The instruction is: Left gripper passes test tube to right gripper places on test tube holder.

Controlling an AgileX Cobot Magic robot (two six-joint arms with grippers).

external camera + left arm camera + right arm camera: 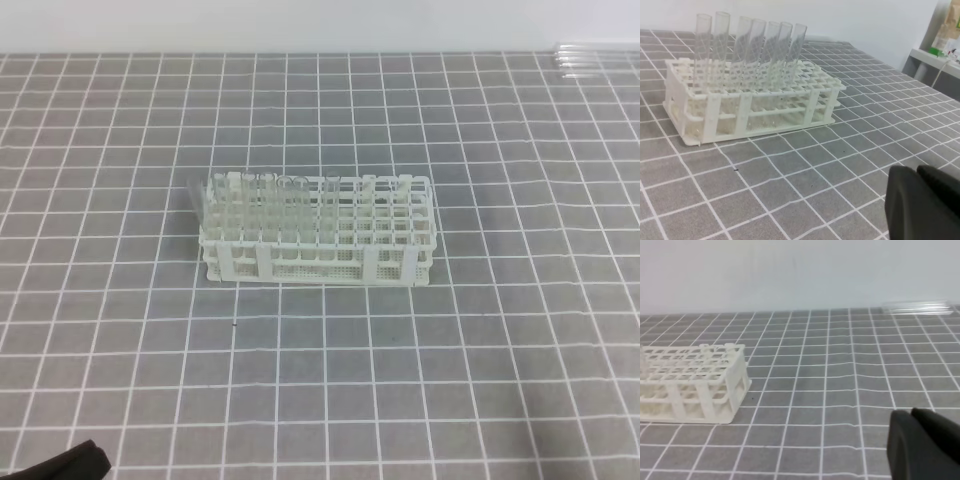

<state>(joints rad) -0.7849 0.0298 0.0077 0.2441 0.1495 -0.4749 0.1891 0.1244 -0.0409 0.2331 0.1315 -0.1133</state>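
rack: the white test tube holder (320, 238) stands near the middle of the grey gridded mat (480, 380), well apart from both grippers.
tubes in rack: a row of clear tubes (752, 47) stands upright along the far-left part of the holder, seven in the left wrist view.
loose tubes: a few clear test tubes (597, 58) lie flat at the mat's far right edge.
left gripper: left gripper (922, 202) low over the mat, fingers pressed together, holding nothing.
right gripper: right gripper (922, 442) closed too, empty, right of the holder.
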